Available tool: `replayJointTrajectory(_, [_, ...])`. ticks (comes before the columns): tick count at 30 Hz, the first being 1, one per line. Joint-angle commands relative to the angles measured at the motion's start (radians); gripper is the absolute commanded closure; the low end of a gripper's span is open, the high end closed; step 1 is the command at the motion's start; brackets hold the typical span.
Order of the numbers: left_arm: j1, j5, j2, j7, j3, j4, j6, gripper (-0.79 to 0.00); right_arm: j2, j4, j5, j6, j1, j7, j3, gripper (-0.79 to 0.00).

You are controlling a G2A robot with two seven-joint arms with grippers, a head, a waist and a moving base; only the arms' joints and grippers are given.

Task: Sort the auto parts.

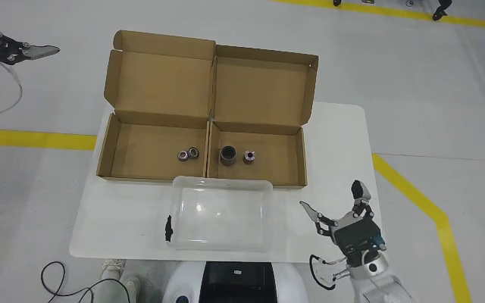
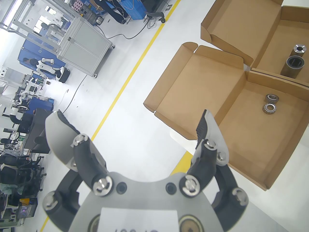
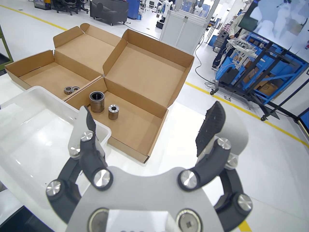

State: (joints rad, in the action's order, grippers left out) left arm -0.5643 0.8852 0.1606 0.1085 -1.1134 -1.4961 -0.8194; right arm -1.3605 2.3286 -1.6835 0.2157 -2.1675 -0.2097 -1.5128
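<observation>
Two small ring bearings (image 1: 187, 154) (image 2: 270, 103) (image 3: 71, 89) lie in the left cardboard box (image 1: 129, 163). The right cardboard box (image 1: 284, 170) holds a large dark sleeve (image 1: 228, 155) (image 2: 294, 67) (image 3: 97, 101), standing on end, and a small steel bushing (image 1: 250, 157) (image 2: 299, 49) (image 3: 113, 111) beside it. My right gripper (image 1: 331, 195) (image 3: 149, 108) hovers open and empty over the table's near right corner, beside the clear bin (image 1: 222, 180) (image 3: 103, 131). My left gripper (image 1: 29, 47) (image 2: 131, 117) hangs open and empty above the floor, far off the table's left side.
Both box lids (image 1: 261, 87) lie folded back behind the boxes. The clear bin sits in front of the boxes, with a small black piece (image 1: 168, 227) at its left edge. Bare white table (image 1: 341, 144) lies to the right of the boxes. Yellow floor lines (image 1: 45, 139) run past the table.
</observation>
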Motion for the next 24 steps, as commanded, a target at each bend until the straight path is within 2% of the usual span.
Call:
replayJointTrajectory(1, [0.0, 0.0, 0.0, 0.0, 0.0, 0.0, 0.0, -0.785, 0.001, 0.001, -0.007, -0.021, -0.008, 0.0, -0.002, -0.785])
replayJointTrajectory(24, [0.0, 0.0, 0.0, 0.0, 0.0, 0.0, 0.0, -0.785, 0.002, 0.004, -0.026, -0.036, -0.013, -0.002, 0.006, -0.785])
